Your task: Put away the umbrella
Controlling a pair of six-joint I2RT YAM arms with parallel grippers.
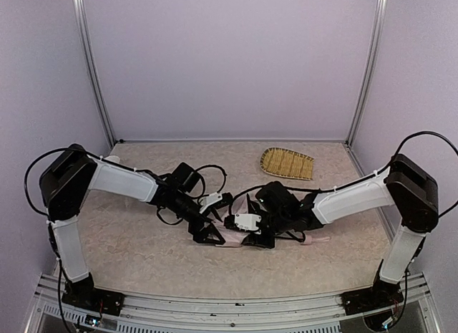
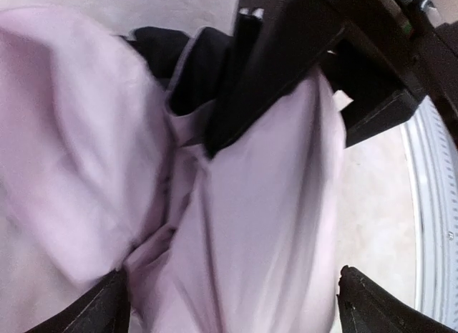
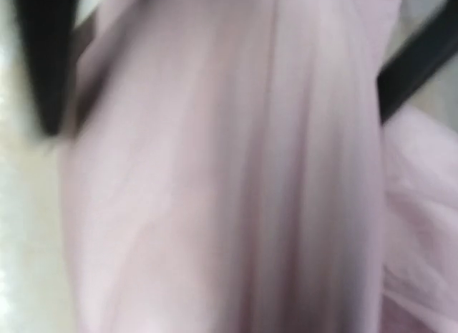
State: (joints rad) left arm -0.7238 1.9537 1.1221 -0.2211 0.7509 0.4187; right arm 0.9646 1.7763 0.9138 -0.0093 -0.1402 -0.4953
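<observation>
A pink umbrella (image 2: 250,225) is laid on the surface (image 1: 143,254). The left tool (image 2: 229,308) is spread wide around its fabric. The right tool (image 3: 222,75) is clamped on it.

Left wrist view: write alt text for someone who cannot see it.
The pale pink umbrella fills the frame in folds, black lining showing at the top. The left gripper stands open around the fabric, fingertips in the bottom corners, and black hardware reaches in from the upper right.

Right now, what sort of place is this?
Probably a lab robot cell: plain lilac walls, metal frame posts, a speckled tabletop with two arms bolted at its edge.
</observation>
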